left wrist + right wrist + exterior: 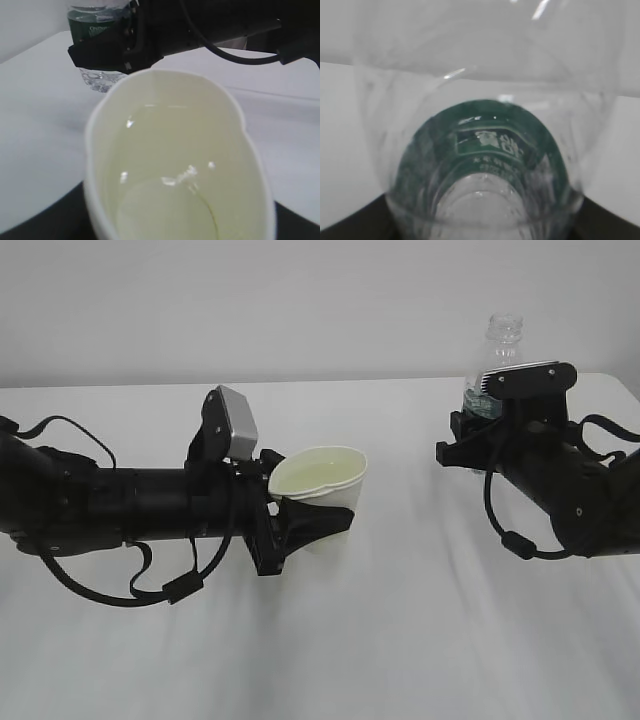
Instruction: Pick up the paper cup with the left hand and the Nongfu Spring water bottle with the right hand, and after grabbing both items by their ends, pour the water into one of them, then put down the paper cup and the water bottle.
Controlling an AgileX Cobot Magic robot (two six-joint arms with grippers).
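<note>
Near left of centre, the left hand [300, 525] clamps the paper cup [322, 487] low, mouth up to keep its water; farther right, the right hand [478, 432] grips the Nongfu Spring water bottle [498, 365] upright, pour apparently finished.

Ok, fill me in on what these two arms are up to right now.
The left gripper is shut on the paper cup, squeezing its rim out of round; the cup is tilted and holds some liquid. The right gripper is shut on the Nongfu Spring water bottle, which stands upright and uncapped, well to the right of the cup over the white table. Nothing is pouring at this moment.
</note>
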